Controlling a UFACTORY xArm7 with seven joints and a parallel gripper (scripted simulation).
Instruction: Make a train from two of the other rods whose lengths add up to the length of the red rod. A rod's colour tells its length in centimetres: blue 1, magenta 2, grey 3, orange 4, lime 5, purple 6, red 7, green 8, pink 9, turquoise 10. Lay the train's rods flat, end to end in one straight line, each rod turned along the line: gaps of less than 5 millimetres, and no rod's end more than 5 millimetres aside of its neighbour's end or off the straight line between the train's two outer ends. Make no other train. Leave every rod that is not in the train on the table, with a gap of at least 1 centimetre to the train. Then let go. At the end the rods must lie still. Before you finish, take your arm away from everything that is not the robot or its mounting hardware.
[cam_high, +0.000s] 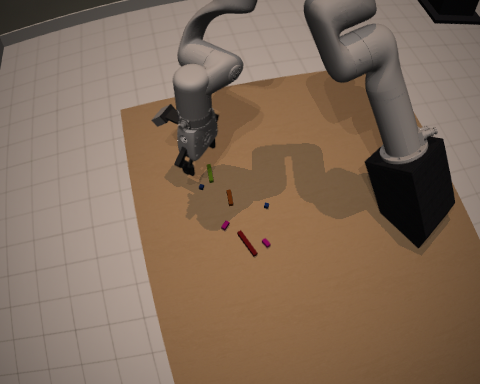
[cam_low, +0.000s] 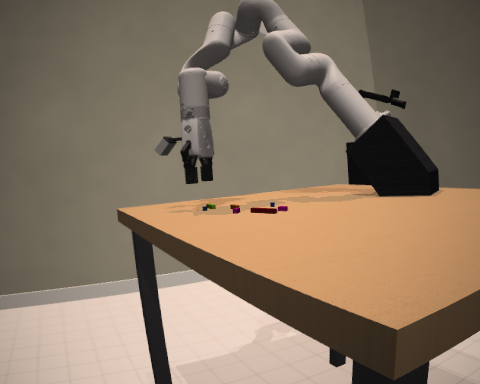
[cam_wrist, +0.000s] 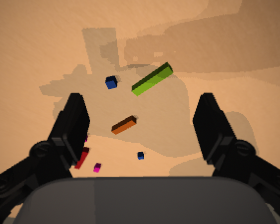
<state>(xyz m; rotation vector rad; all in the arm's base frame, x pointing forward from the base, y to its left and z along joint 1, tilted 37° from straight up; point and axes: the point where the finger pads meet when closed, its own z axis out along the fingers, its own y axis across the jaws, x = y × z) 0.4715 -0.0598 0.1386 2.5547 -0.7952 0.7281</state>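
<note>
The black gripper (cam_low: 198, 172) is held above the wood-grained table (cam_low: 320, 260), its blocky fingers spread wide with nothing between them. Below it, small box-shaped rods are scattered flat and apart: the lime rod (cam_high: 210, 173), an orange rod (cam_high: 229, 197), the long red rod (cam_high: 247, 243), two magenta rods (cam_high: 225, 225) (cam_high: 266, 242) and two blue cubes (cam_high: 201, 187) (cam_high: 266, 205).

matt wood table (cam_high: 310, 310), perhaps plastic arm (cam_high: 385, 95)
</note>
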